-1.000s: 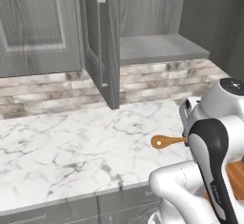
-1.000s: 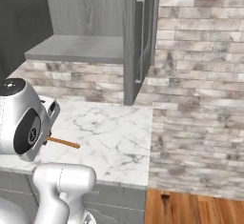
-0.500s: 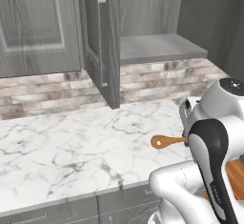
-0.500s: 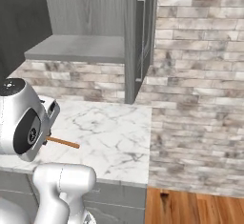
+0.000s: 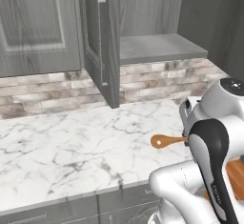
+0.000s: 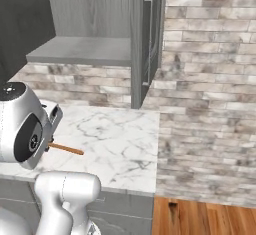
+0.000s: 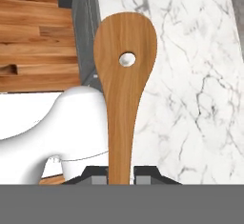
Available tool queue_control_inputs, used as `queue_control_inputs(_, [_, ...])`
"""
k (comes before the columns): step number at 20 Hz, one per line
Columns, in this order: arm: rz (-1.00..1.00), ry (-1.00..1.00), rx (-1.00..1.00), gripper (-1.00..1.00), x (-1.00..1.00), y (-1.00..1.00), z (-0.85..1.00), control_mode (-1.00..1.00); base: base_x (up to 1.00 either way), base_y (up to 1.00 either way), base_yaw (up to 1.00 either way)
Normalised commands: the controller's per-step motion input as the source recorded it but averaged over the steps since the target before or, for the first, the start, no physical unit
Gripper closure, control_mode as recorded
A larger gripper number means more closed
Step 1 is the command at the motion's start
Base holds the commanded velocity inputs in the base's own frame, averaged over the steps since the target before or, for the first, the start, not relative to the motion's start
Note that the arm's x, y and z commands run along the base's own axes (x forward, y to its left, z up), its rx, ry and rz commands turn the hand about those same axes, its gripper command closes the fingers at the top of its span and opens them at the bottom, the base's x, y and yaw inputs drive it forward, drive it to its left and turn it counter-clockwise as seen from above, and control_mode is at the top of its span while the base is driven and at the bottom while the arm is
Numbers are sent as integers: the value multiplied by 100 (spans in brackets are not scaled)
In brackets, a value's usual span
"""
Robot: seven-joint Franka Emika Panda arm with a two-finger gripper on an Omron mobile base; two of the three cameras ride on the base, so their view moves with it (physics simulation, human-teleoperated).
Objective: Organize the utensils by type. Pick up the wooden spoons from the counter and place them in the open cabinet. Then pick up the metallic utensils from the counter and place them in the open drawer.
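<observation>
In the hand view an orange-brown wooden spoon with a flat head and a small round hole through it (image 7: 125, 70) rises up the middle of the frame, its handle running down between the two small dark finger tips (image 7: 145, 171) at the bottom centre; the two-finger gripper (image 7: 121, 174) pinches that handle, jaws drawn in against the wood on both sides; behind the spoon the white marble counter with grey veins (image 7: 190, 75) fills the right half, while a brown plank floor (image 7: 33, 37) shows at upper left.

In the left base view the wooden spoon (image 5: 164, 141) pokes out to the left from behind the white arm, right of centre, its rounded head held above the counter (image 5: 71, 147); the open upper cabinet with a grey shelf (image 5: 159, 46) sits at top centre-right, its grey door (image 5: 100, 42) swung outward, edge-on to the camera; a brick-pattern backsplash (image 5: 47, 89) runs beneath it.

In the right base view the spoon's slim handle (image 6: 67, 149) juts rightward from the arm at lower left, over the counter (image 6: 120, 139); the cabinet shelf (image 6: 80, 51) lies in the upper left.
</observation>
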Motion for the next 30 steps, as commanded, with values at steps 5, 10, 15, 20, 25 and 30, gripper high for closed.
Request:
queue_control_inputs(5, [7,-17,-4,100,-2,0,29,-100,0,0,0])
queue_control_inputs(10, [2,-18,-12,100,-1,0,57,-100,0,0,0])
queue_control_inputs(15, [3,-5,-5,100,6,-4,70,-100,0,0,0])
queue_control_inputs(20, [22,-25,-2,100,4,-13,67,-100,0,0,0])
queue_control_inputs(25, [27,-28,-2,100,18,-5,54,-100,0,0,0])
queue_control_inputs(30, [7,-5,-4,100,35,0,53,-100,0,0,0])
